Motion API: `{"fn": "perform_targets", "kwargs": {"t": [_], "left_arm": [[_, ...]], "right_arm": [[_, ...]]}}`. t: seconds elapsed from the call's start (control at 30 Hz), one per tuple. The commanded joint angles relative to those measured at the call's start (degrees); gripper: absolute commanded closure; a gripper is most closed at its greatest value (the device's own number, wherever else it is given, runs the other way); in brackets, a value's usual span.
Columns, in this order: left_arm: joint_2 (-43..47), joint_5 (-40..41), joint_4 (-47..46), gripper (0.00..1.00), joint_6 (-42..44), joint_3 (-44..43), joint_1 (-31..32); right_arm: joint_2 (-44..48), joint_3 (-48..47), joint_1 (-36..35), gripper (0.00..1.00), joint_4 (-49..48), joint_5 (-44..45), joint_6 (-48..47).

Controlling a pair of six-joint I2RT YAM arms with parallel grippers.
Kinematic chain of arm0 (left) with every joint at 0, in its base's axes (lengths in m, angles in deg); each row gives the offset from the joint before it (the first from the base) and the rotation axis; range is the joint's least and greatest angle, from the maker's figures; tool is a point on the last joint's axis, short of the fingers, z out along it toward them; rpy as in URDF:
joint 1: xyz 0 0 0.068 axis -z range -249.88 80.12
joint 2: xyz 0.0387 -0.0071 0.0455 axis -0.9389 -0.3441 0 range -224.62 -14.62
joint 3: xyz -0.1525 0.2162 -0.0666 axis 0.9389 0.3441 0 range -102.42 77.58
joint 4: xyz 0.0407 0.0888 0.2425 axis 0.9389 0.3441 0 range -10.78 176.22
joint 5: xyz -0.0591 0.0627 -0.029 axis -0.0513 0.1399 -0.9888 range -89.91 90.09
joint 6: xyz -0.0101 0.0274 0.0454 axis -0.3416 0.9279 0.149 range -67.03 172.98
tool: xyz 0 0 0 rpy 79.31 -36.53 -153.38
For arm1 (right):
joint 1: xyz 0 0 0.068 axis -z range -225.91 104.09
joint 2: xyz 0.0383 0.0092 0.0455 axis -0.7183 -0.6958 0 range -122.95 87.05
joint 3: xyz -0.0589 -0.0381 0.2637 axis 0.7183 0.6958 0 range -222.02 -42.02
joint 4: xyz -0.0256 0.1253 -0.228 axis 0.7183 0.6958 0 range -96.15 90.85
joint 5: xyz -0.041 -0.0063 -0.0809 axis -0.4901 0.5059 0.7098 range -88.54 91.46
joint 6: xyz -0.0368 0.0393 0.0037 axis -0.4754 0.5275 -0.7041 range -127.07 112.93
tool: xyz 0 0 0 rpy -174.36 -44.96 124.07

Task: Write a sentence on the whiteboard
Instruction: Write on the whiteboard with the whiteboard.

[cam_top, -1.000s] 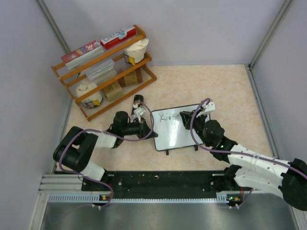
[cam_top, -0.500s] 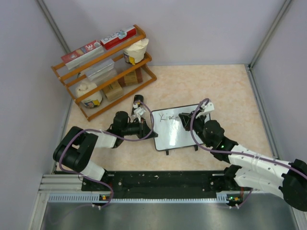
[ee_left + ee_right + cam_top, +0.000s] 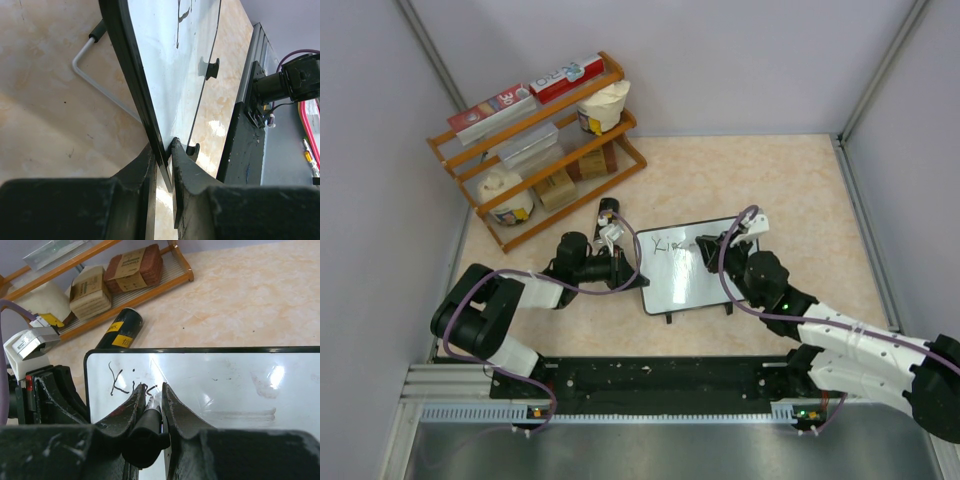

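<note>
Currently the black-framed whiteboard [image 3: 692, 272] sits mid-frame on the beige tabletop [image 3: 790, 190], its left edge clamped by the left fingers [image 3: 136, 175], while the right fingers [image 3: 177, 415] pinch a black marker [image 3: 146, 430] at the first scrawled letters [image 3: 122, 382], where hard pressing could skid the board.

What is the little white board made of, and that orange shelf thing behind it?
The whiteboard looks like smooth, glossy plastic or coated metal: the lights reflect brightly off its white face, and smudges sit on top instead of soaking in. The rack looks like varnished wood, going by its orange-brown rails with a slight shine, though from here I cannot be sure.
</note>
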Motion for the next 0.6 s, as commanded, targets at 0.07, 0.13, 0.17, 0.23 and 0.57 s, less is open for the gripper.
{"fn": "perform_targets", "kwargs": {"t": [0.07, 0.13, 0.17, 0.23, 0.57], "left_arm": [[-1.95, 2.55, 5.3, 1.0, 4.29, 0.36, 1.46], [-1.95, 2.63, 5.39, 1.0, 4.37, 0.36, 1.46], [-1.95, 2.63, 5.39, 1.0, 4.37, 0.45, 1.46], [-1.77, 2.63, 5.3, 1.0, 4.46, 0.36, 1.46], [-1.86, 2.55, 5.39, 1.0, 4.37, 0.36, 1.46]], "right_arm": [[1.16, -2.62, 0.86, 1.0, -1.76, 2.28, -0.73], [1.24, -3.15, 0.77, 1.0, -2.37, 2.1, -0.9], [1.24, -3.24, 0.94, 1.0, -2.82, 1.93, -0.99], [1.51, -3.33, 1.03, 1.0, -3.61, 1.84, -1.08], [-0.16, -5.96, 2.0, 1.0, -5.37, 1.93, -2.22]]}}
